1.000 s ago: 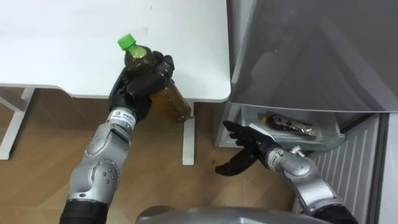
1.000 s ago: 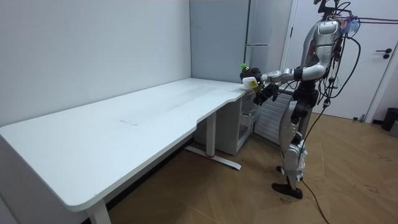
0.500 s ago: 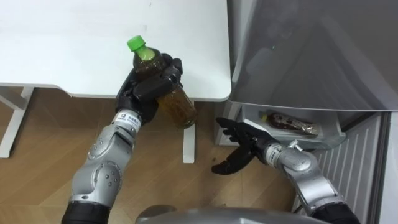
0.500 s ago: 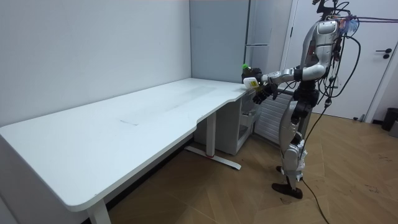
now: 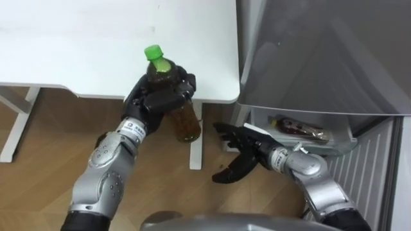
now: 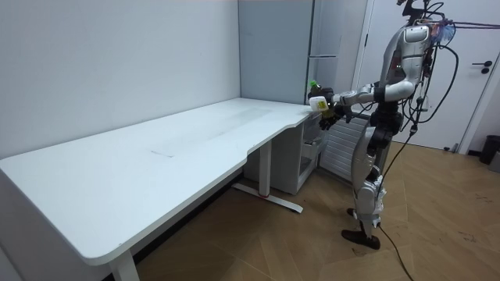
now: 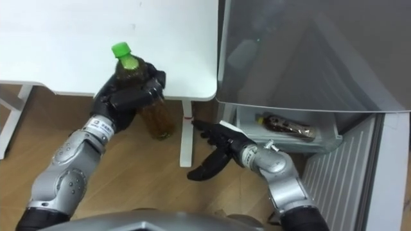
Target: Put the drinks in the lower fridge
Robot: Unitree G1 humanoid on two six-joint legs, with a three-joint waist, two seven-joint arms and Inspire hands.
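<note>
A tea bottle (image 5: 172, 96) with a green cap (image 5: 153, 52) is held nearly upright by my left hand (image 5: 156, 97), whose fingers are curled round its middle, off the white desk's (image 5: 96, 45) front edge. The same bottle (image 7: 146, 93) shows in the right eye view. My right hand (image 5: 241, 151) hangs open lower right of the bottle, fingers spread, in front of the lower fridge (image 5: 302, 131). Another dark bottle (image 5: 297, 126) lies on its side on the fridge shelf. In the room view I stand beside the fridge (image 6: 312, 86) with the bottle (image 6: 316, 99) held out.
The grey fridge door (image 5: 321, 51) stands above the open lower compartment. A white desk leg (image 5: 195, 144) stands below the bottle. A ribbed white panel (image 5: 372, 173) is at the right. Wooden floor (image 5: 38, 179) lies under the desk.
My left hand has carried the bottle right, towards the fridge, and tipped it more upright. My right hand has shifted a little to the left, still open.
</note>
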